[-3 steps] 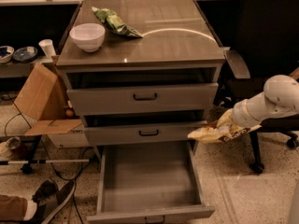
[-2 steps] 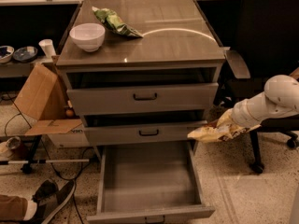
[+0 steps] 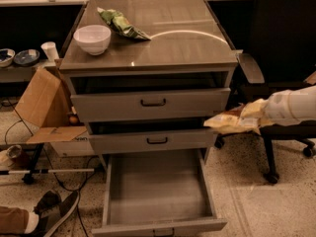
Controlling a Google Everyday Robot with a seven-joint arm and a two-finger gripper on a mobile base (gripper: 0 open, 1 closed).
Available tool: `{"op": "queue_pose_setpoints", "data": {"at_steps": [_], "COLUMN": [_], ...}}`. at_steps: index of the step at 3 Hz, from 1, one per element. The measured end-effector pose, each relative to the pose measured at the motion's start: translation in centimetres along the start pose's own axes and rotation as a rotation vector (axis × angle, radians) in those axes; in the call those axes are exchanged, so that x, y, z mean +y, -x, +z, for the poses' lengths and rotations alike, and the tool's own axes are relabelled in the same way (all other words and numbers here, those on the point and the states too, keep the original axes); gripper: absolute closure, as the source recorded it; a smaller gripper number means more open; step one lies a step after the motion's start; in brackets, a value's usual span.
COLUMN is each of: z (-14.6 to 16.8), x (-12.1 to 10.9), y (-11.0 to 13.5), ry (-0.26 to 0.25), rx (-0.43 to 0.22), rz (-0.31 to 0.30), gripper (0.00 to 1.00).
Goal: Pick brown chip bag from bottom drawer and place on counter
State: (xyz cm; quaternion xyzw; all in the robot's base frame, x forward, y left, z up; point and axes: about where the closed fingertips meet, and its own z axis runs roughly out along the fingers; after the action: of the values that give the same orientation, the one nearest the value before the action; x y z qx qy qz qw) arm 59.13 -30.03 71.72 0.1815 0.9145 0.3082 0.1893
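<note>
1. Claw: it sits at 3 o'clock of the drawer cabinet, level with the gap between the two upper drawers. You see it closed on the brown chip bag, though the foil masks most of it.
2. Brown chip bag: it is held in the air just beside the cabinet's right edge, with its free end pointing to 9 o'clock. It rests on nothing, so you can read the pick as done.
3. Bottom drawer: it stands open at 7 o'clock of the claw, and its grey floor is bare. You have nothing left to fetch from it.
4. Bench: this is the cabinet's glossy top, the counter of the task, and it lies above the claw at 11 o'clock. The bag is not yet over it.
5. On the bench: a white bowl and a green chip bag occupy the left part, toward 10 o'clock. The right part shows bare surface, which looks the likelier place to set the bag down.
6. Progress, as a judgement: you are about halfway. The bag is out of the drawer and gripped. What remains is to raise it, carry it over the bench's right rim and release it.
</note>
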Motion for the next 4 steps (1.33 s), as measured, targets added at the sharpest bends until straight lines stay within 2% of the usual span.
{"op": "queue_pose_setpoints", "data": {"at_steps": [1,2,3,4], "z": [-7.3,-10.7,-12.7,-13.7], "x": [7.1,13.8,20.9,26.5], "y": [1.0,2.8,4.9,7.4], "ry": [0.087,0.135,0.187,0.231], "rx": [-0.124,-0.169,-0.186,-0.193], "rz": [-0.117,-0.209,-0.262,-0.283], "gripper": [1.0,1.0,1.0,1.0]}}
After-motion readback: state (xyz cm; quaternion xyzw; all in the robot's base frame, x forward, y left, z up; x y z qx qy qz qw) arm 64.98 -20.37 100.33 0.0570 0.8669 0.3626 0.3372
